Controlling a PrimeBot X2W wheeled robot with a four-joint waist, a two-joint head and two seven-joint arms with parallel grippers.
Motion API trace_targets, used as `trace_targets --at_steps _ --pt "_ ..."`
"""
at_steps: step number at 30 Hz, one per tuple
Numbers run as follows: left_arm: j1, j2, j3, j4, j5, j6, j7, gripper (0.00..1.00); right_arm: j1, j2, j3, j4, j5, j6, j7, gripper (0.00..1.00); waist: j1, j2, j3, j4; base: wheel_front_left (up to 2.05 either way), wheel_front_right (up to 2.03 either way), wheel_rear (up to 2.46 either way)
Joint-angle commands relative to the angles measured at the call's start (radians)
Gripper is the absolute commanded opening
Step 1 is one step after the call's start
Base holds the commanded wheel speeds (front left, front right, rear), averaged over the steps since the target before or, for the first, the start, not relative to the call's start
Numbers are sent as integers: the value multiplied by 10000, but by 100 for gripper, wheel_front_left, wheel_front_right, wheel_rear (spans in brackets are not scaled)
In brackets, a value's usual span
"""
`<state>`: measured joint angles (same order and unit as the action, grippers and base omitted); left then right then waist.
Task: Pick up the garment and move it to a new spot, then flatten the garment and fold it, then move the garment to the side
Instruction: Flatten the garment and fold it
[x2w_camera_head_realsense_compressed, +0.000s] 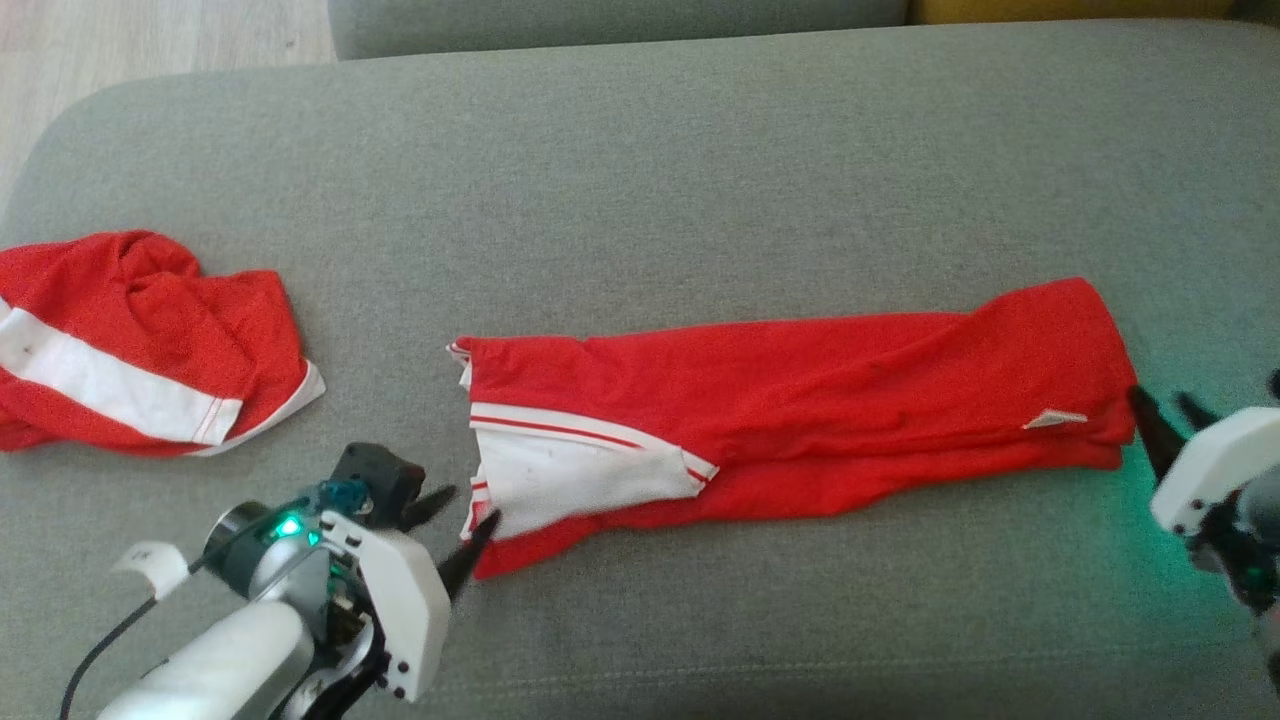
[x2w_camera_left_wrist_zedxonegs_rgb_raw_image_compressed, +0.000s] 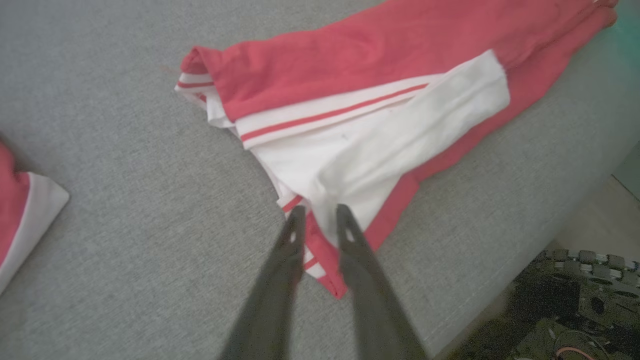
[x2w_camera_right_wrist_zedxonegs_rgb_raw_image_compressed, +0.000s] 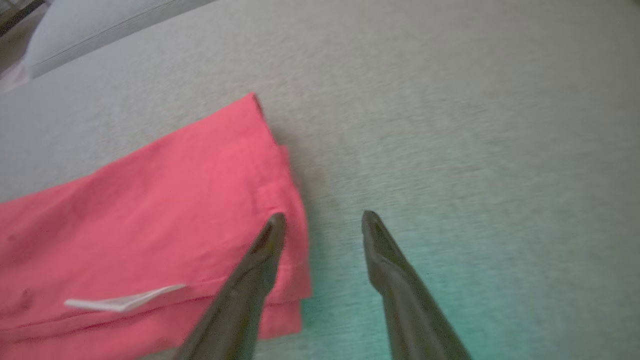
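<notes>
Near left: my left gripper (x2w_camera_head_realsense_compressed: 474, 503), jaws released, at the garment's (x2w_camera_head_realsense_compressed: 800, 400) white-banded end. Near right: my right gripper (x2w_camera_head_realsense_compressed: 1157, 396), jaws released, beside its red end. Garment lies lengthwise-folded on the sofa (x2w_camera_head_realsense_compressed: 650, 180); I should pinch every layer before folding across.

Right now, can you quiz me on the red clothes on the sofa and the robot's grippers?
1. True or false: the folded red garment lies on a wooden table.
2. The left gripper is at which end of it? A) the white-panelled end B) the all-red end
3. Fill in: the fingers of the right gripper stand ____ (open or shut).
Key: 1 false, it lies on the gray sofa cushion. 2 A. 3 open.
</notes>
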<state>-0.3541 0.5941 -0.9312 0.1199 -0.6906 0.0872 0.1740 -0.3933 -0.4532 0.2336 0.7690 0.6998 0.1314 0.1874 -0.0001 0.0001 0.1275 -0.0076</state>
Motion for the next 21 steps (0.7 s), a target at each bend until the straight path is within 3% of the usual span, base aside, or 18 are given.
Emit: trace_targets --at_steps 1,7,12,17,21 --pt "-354 396 406 -183 103 59 -122 100 -3 -279 -64 -198 -146 -7 -177 100 1 -1 -16 -4 0 0 0" --pt "-171 40 990 -119 -273 526 -962 100 -66 196 -1037 -378 -646 -7 -1140 100 1 -1 -166 16 0 0 0" --pt "-97 -574 2306 -38 -792 1294 -2775 100 149 746 -1536 -1353 -1004 -7 -2312 100 1 -1 -289 54 0 0 0" --pt "258 -1460 3676 161 -1347 1359 -4250 100 759 1243 -1559 -2568 -1518 -7 -3400 100 1 -1 -436 80 0 0 0" --pt "744 -2285 5010 -155 -80 1412 -4350 100 1300 1326 -1552 -3259 -2823 -7 -4137 100 1 -1 -522 83 0 0 0"
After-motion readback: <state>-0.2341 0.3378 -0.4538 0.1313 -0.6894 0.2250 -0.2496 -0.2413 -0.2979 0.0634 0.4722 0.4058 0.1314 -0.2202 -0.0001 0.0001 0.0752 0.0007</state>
